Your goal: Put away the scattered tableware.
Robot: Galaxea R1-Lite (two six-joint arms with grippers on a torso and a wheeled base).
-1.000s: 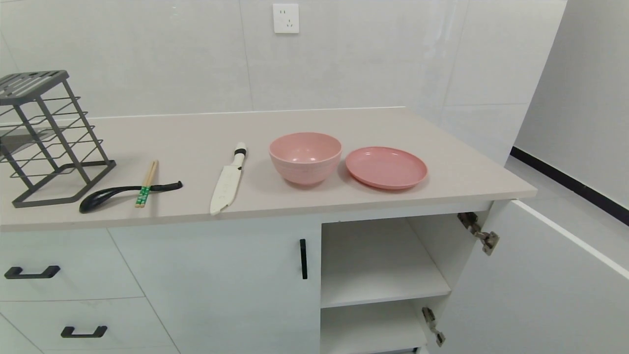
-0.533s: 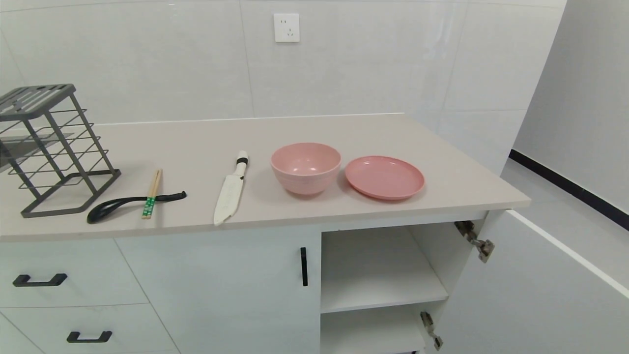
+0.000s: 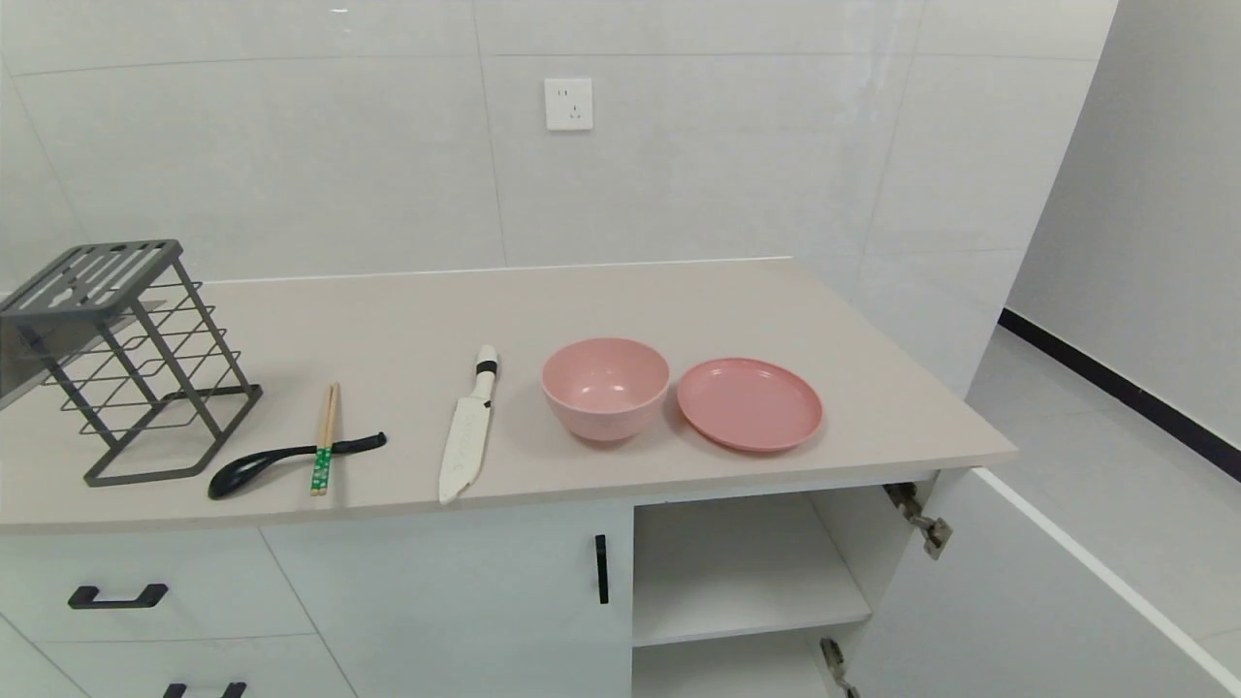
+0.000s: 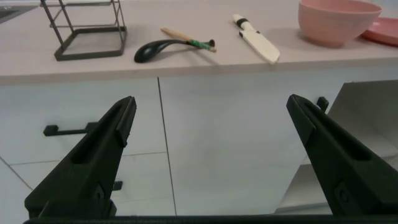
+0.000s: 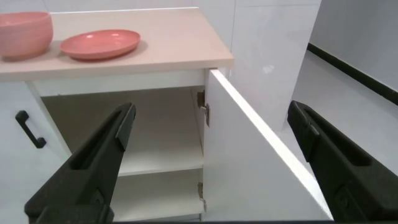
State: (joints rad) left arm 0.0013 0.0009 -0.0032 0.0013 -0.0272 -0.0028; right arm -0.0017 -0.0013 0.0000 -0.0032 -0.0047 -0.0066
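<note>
My head camera has shifted; nothing on the desk (image 3: 582,301) itself has moved. The bowl (image 3: 605,388), plate (image 3: 749,403), knife (image 3: 468,441), chopsticks (image 3: 325,451) and spoon (image 3: 291,463) lie untouched along its front edge. I hold the left gripper (image 4: 210,106) and right gripper (image 5: 211,112) short of the desk, jaws wide and empty. I judge the tidying not yet begun

The head camera looks forward and down on the bench (image 3: 679,310) from a little way back. The left wrist camera sits above bench height, looking past the left end effector (image 4: 211,106) at the drawer fronts (image 4: 62,99). The right wrist camera, also above bench height, faces the open cupboard (image 5: 143,118) beyond the right end effector (image 5: 211,109). All three share the pink bowl (image 3: 605,388) and plate (image 3: 748,402).
</note>
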